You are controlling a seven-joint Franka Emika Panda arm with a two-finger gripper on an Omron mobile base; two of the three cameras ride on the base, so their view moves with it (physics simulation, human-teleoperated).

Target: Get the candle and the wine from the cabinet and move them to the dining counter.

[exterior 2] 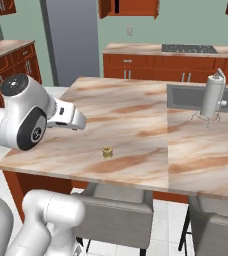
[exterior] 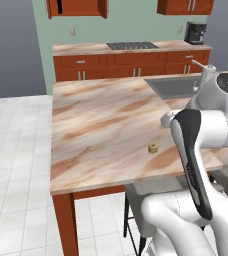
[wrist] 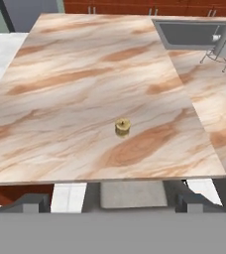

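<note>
- The candle (exterior: 152,147) (exterior 2: 107,151) (wrist: 122,126) sits upright on the marble table (exterior: 96,125) (exterior 2: 126,125) (wrist: 75,99), near its front edge, alone.
- The pincer (wrist: 112,201) hangs back above that edge with its jaws spread wide and holding nothing.
- A steel sink (exterior: 173,86) (exterior 2: 186,95) (wrist: 184,32) is set in the table's far side.
- The cabinet (exterior: 77,7) (exterior 2: 128,7) on the far wall stands open.

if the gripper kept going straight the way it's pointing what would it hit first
Most likely the small squat yellowish-tan candle, which stands near the middle of the hand view, or the tan-brown marble dining counter around it. Depth is hard to judge.
</note>
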